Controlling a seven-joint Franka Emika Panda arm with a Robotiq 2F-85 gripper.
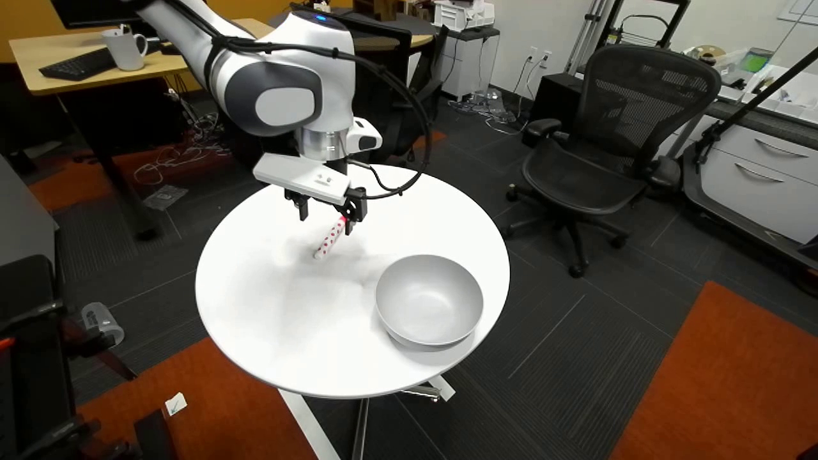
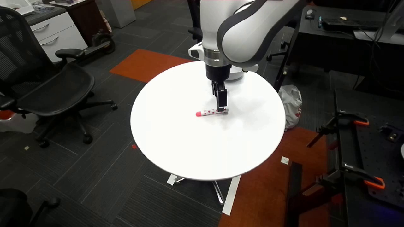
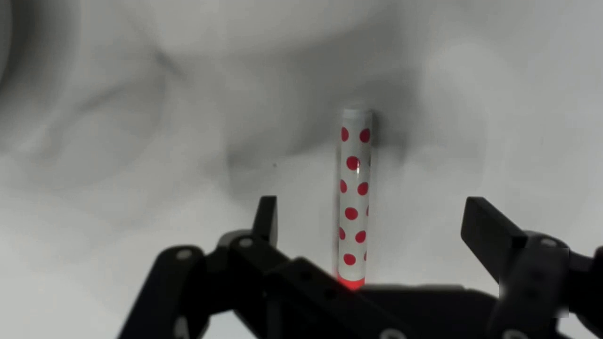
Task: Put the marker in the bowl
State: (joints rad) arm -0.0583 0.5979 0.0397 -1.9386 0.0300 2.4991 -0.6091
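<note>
Red-dotted marker (image 3: 354, 197) seen between spread jaws

The marker lay on the white table (image 1: 268, 332), ungripped. The gripper (image 1: 326, 224) was poised over it, jaws wide, holding nothing. Wrist view: marker's long axis ran roughly square to the closing line, slightly nearer one jaw; red end partly hidden by the gripper body, pale end reaching out past the jaws. Judged: a straight squeeze suited this lie, no rotation needed; remaining height could not be read, though some descent seemed due. The bowl (image 1: 429, 300) stood on the table, apart from the marker, nothing visible inside.
</note>
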